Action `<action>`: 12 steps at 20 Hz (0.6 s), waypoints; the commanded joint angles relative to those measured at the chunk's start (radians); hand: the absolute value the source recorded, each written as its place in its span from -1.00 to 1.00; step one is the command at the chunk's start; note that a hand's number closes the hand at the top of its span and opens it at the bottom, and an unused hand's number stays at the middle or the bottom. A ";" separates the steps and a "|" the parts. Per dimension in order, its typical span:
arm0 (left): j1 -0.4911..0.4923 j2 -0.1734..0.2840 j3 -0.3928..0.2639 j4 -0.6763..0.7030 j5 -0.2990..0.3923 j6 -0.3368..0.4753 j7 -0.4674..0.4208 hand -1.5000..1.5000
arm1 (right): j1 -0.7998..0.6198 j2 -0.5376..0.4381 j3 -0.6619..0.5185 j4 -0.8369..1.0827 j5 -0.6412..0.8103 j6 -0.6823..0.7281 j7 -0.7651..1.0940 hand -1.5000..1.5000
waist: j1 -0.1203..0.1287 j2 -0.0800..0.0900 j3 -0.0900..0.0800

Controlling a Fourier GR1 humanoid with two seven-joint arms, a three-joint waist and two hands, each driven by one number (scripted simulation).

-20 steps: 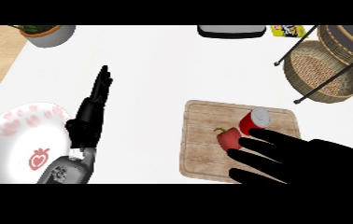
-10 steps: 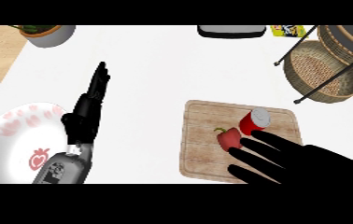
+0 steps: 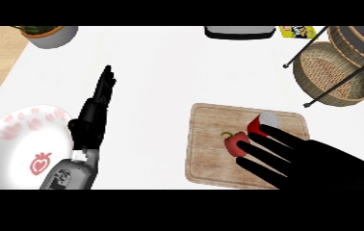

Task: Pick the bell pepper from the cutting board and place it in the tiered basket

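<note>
Bell pepper lies on the cutting board, near the straight, released fingers of the right hand, which hold nothing. It sits to their left, a red can just above. Left hand is held open well apart above the table. Tiered basket stands at the far right, on the right hand's side.

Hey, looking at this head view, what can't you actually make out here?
- Bell pepper: right side hidden by the right hand.
- Red can: lower part behind that hand's fingers; label unreadable.
- Tiered basket: cut off by the right edge.
- Plate: cut off by the left edge.
</note>
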 commanded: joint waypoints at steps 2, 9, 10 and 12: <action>-0.009 -0.020 0.001 -0.010 -0.037 0.001 0.043 0.00 | 0.057 -0.072 0.007 0.024 0.137 -0.106 -0.186 -1.00 | -0.004 -0.001 0.000; 0.038 -0.031 0.022 -0.064 -0.037 -0.030 0.029 0.00 | 0.042 0.000 0.092 0.090 0.327 -0.213 -0.233 -1.00 | -0.001 -0.001 0.000; 0.013 -0.030 0.034 -0.037 -0.040 -0.035 0.046 0.00 | -0.019 0.027 0.039 0.151 0.294 -0.203 -0.263 -1.00 | 0.001 0.000 0.000; 0.020 -0.029 0.047 -0.009 -0.037 -0.054 -0.004 0.00 | 0.000 0.084 0.080 0.191 0.359 -0.239 -0.222 -1.00 | 0.000 0.000 0.000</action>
